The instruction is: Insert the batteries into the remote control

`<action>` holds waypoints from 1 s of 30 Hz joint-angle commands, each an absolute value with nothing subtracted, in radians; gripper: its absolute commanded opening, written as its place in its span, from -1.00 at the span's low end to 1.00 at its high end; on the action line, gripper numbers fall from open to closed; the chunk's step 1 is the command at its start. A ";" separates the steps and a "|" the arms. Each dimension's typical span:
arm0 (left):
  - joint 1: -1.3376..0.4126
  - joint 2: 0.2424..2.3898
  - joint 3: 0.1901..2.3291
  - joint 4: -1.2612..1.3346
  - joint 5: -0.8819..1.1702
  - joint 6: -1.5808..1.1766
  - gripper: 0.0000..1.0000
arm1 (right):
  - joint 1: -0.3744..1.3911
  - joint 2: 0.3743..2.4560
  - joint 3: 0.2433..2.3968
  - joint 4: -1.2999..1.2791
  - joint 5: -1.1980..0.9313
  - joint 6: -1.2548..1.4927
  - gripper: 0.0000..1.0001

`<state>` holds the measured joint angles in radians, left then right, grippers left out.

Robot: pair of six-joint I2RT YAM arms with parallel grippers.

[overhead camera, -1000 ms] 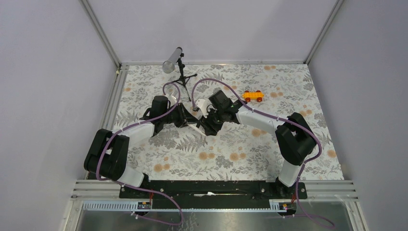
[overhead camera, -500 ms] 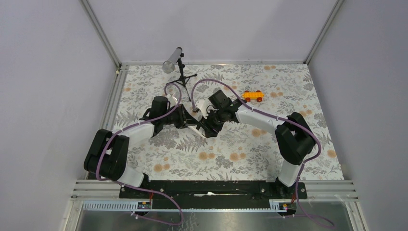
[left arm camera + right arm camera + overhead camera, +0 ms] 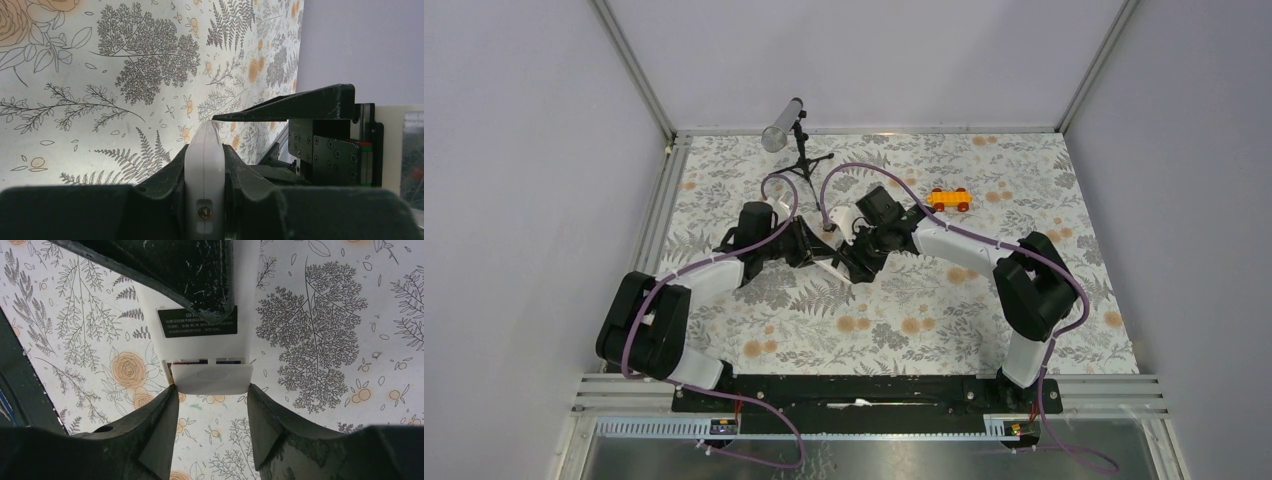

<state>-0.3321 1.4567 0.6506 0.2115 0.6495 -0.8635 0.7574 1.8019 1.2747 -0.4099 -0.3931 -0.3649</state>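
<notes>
The remote control point(image 3: 204, 167) is held off the tabletop point(image 3: 924, 310) near the middle of the floral cloth, between the two wrists; in the left wrist view it stands edge-on, a slim white edge with a small screw hole at its near end; in the right wrist view its white back faces the camera, with a black label point(image 3: 197, 322) printed in pale text. Just below the label lies a white battery cover point(image 3: 211, 379), a flat plate with a shallow oval thumb mark; between plate and label runs a narrow gap where thin slivers of red-orange and dark colour point(image 3: 187, 360) show, too little to tell what they are.

The left gripper point(image 3: 205, 150) is clenched on the remote control, one dark finger pressed to each flat face; one of its fingers crosses the top of the right wrist view, over the remote's back. The right gripper point(image 3: 210, 400) is partly spread and grasps the battery cover, its two fingertips touching the plate's lower side edges; from the left wrist view it appears as a dark wedge just beside the remote.

Well apart, toward the far right of the tabletop, sits an orange toy car point(image 3: 950, 199); at the far edge stands a small black tripod point(image 3: 804, 160) carrying a tilted silver tube point(image 3: 781, 125).
</notes>
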 commanded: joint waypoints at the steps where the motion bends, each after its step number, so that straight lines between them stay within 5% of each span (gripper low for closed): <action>1: -0.347 1.398 0.692 0.256 0.661 -0.847 -1.00 | 0.774 1.815 1.303 -0.365 -0.395 -0.368 -0.02; 30: -0.354 1.468 0.759 0.156 0.674 -0.872 -1.00 | 0.773 1.832 1.333 -0.361 -0.347 -0.325 0.11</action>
<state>-0.3416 1.4803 0.7074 0.1028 0.6258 -0.8368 0.7612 1.8225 1.2823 -0.4088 -0.3756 -0.3481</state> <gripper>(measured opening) 0.221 0.556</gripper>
